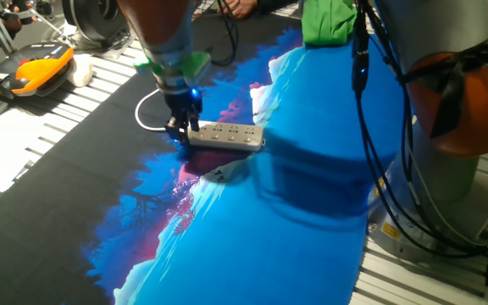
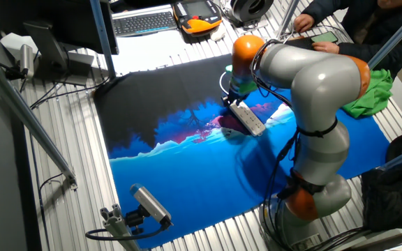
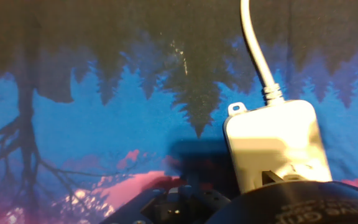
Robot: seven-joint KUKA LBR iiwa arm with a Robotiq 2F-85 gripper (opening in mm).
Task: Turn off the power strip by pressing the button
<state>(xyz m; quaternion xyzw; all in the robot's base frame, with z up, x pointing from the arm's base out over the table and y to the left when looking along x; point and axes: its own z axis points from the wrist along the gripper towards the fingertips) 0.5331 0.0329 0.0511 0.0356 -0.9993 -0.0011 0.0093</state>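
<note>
While the pincer hides the power strip's corded end, its opening cannot be judged.

Slatted metal table, blue-black cloth

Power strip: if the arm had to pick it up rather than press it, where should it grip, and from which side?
Judging by its pose, grip the power strip across its narrow width near mid-length, coming straight down from above. It lies flat on the printed cloth, long and slim, with the cord leaving the end under the tool.
</note>
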